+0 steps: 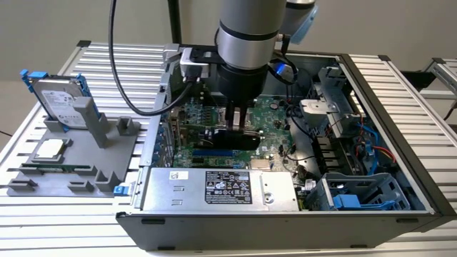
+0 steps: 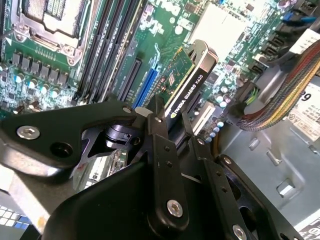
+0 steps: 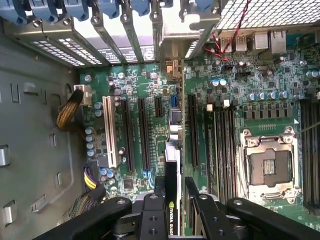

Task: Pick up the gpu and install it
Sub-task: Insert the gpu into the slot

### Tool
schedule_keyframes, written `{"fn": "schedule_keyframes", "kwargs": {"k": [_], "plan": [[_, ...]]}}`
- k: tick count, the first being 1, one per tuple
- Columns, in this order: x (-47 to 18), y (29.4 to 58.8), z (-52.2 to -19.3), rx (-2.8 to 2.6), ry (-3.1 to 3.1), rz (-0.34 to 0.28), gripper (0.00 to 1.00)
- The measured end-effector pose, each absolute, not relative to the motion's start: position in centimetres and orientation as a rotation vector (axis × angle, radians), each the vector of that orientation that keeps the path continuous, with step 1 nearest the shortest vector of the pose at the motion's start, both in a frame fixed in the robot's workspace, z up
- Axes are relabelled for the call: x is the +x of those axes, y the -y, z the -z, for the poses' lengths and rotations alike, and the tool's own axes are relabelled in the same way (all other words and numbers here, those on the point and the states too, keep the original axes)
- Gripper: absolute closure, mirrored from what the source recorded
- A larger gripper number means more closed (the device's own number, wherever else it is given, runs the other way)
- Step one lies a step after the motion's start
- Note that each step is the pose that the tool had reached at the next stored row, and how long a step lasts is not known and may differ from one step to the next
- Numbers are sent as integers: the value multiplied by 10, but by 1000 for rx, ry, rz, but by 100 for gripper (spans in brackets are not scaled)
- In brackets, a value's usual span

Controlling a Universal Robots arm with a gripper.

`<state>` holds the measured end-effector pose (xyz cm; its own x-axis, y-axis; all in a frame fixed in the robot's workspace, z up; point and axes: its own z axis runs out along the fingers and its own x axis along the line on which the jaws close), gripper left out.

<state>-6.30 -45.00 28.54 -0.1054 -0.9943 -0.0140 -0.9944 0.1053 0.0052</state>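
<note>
My gripper (image 1: pixel 239 124) is down inside the open computer case (image 1: pixel 400 160), shut on the gpu (image 1: pixel 230 140). The gpu is a green card with a black cooler block, held on edge over the motherboard (image 1: pixel 275 112). In the second wrist view the gpu (image 2: pixel 187 80) sticks out past my fingers (image 2: pixel 159 131), close to the blue expansion slot (image 2: pixel 147 87). In the first wrist view I see the gpu (image 3: pixel 172 167) edge-on between long black slots (image 3: pixel 145 132), with my gripper (image 3: pixel 174 186) clamped on it. Whether its lower edge touches a slot I cannot tell.
A grey fixture (image 1: pixel 78 176) at the exterior view's left holds a silver hard drive (image 1: pixel 61 101) in a blue frame, a square chip (image 1: pixel 51 149) and a narrow memory stick (image 1: pixel 57 167). Inside the case are the power supply (image 1: pixel 218 187), a drive cage (image 1: pixel 357 195) and cable bundles (image 2: pixel 280 95).
</note>
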Motion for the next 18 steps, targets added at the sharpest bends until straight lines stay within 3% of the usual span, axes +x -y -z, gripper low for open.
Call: {"fn": "schedule_keyframes", "kwargs": {"k": [18], "plan": [[-75,451,-274,-2096,-2330,-21,100]]}}
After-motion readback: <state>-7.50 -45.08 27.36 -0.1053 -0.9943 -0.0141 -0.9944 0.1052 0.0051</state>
